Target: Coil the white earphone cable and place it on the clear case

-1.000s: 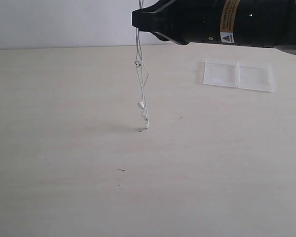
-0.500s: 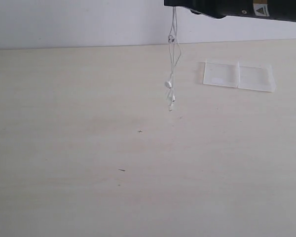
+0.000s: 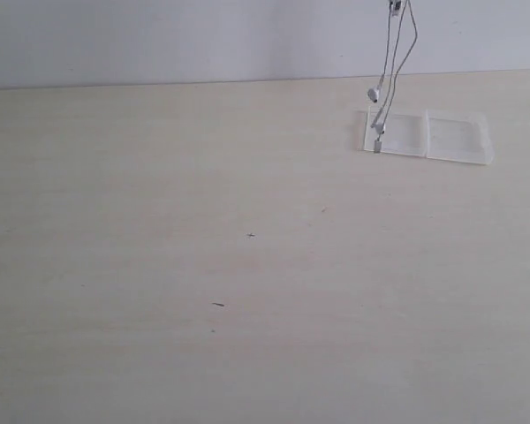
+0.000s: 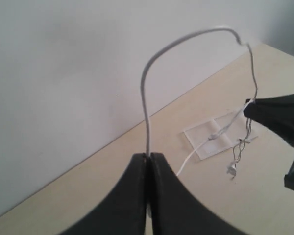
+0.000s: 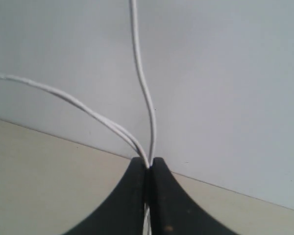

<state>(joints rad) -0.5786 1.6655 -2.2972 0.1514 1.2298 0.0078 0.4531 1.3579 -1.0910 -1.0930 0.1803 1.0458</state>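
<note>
Trouble could come from the white earphone cable [image 3: 389, 66] itself. It hangs down in loose strands and is not wound into a ring yet. Its earbuds and plug dangle at the left half of the clear case [image 3: 459, 141]. I cannot tell if the low end touches it.

The left tool [image 4: 148, 161] is pinched shut on one strand. The right tool [image 5: 148, 164] is pinched shut on a few strands, up above the case.

The wire is very thin and smooth, so I think it could slip out of a pinch. If it were let go now, it would likely drop in a messy heap, with some of it off the case. The dangling buds could swing and knot around the other strands. If the two tools pull apart, the wire could get yanked tight. The case looks light, so a dragging wire might push it along.

The bench [image 3: 203, 265] is pale and smooth, like light wood, with a few tiny dark specks. Behind it stands a plain white wall [image 3: 159, 40].
</note>
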